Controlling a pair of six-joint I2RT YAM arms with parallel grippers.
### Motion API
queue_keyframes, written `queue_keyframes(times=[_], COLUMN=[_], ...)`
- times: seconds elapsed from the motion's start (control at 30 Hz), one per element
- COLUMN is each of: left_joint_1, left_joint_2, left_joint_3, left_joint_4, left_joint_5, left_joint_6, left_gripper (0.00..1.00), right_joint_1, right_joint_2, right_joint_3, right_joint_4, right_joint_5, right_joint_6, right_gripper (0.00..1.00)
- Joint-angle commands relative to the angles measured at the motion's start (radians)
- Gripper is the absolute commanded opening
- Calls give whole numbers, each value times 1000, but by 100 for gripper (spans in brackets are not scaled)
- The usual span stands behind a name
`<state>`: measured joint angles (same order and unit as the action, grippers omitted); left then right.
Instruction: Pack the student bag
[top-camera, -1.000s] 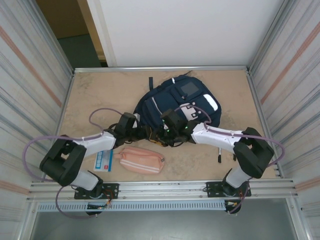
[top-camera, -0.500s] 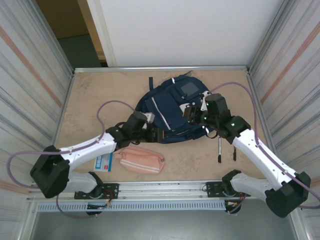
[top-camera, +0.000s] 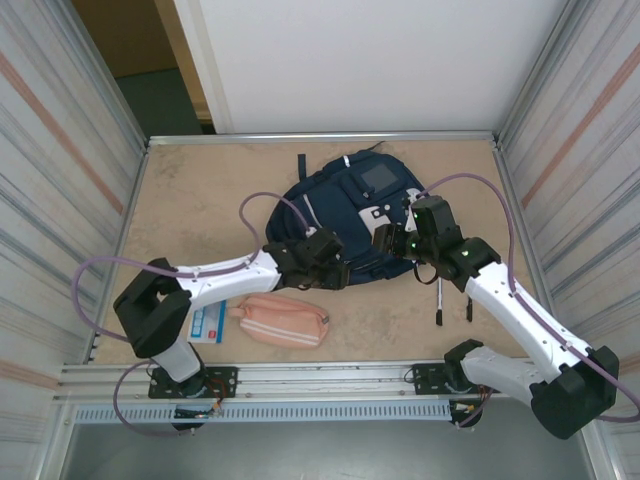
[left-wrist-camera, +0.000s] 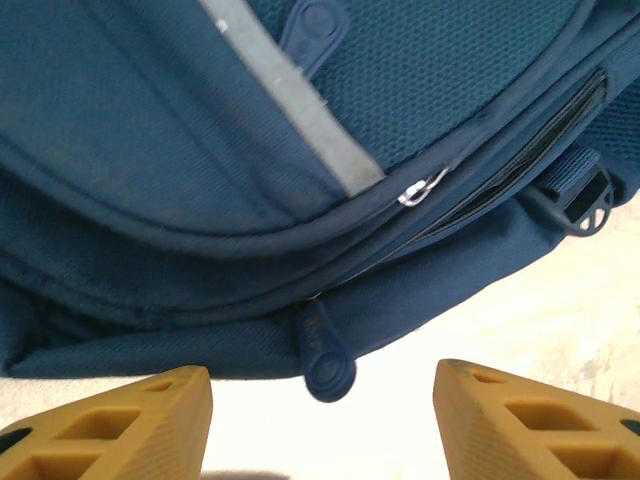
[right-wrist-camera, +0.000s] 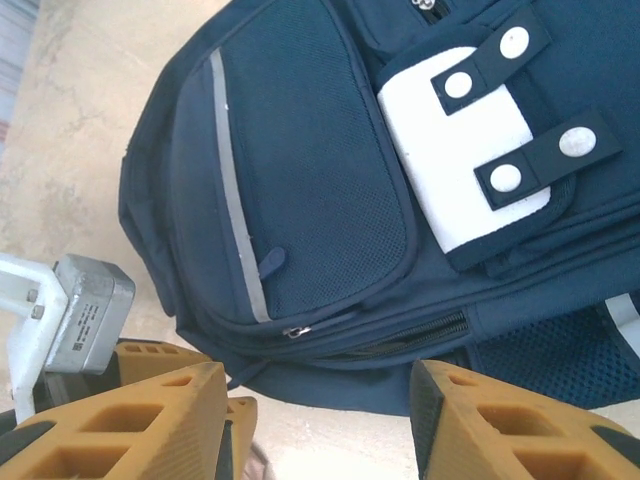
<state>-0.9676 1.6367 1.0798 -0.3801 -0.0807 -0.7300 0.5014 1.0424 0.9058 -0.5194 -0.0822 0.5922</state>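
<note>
The student bag (top-camera: 350, 215) lies flat around the middle of the tan surface (top-camera: 200, 190), front side up, with its grey square patch toward the far end. The left gripper (left-wrist-camera: 322, 395) is parked right at the bag's near edge, fingers spread wide with nothing pinched. A dark rubbery zipper pull (left-wrist-camera: 325, 352) dangles off the bag's edge just above that gap, and it doesn't look like it touches either finger. Further up the bag there's a little metal slider (left-wrist-camera: 420, 188) on a zipper, right by a slot that's partly open. The right gripper (right-wrist-camera: 315, 385) hovers over the bag's right side, also wide open and empty, looking down on the white patch (right-wrist-camera: 465, 150) with its snap tabs and the thin grey stripe (right-wrist-camera: 232, 180). Off the bag's near side sits a pink pouch (top-camera: 285, 320), with a small blue-and-white card (top-camera: 207, 322) further out toward the bag's near-left. A dark-tipped white pen (top-camera: 438, 300) lies off the bag's near-right corner.
</note>
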Motion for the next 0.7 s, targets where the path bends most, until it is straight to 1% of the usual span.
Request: queue_keyframes(times=[0.0,0.17,0.23,0.3,0.37,0.43,0.57,0.67], left_joint_1=[-4,-3,-3,-3,-3,-3,-4,-3], left_joint_2=[34,70,89,106,117,126,124,107], left_joint_3=[49,78,95,104,108,109,111,112], left_joint_4=[-56,-66,-67,-70,-74,-72,-68,-66], left_joint_5=[-61,-77,-61,-47,-44,-41,-28,-37], left_joint_6=[27,56,63,69,70,76,109,140], left_gripper=[58,54,48,45,38,28,16,6], right_joint_1=[-13,-17,-17,-18,-22,-24,-29,-36], right_joint_2=[-21,-23,-23,-27,-30,-33,-47,-45], right_joint_3=[-7,-19,-18,-22,-25,-24,-41,-35], right_joint_4=[-8,7,2,4,7,0,13,3], right_joint_5=[-5,-13,-15,-10,-13,-18,-13,-25], right_joint_6=[-24,-23,-23,-24,-25,-24,-23,-27], right_gripper=[51,51,51,51,51,52,52,52])
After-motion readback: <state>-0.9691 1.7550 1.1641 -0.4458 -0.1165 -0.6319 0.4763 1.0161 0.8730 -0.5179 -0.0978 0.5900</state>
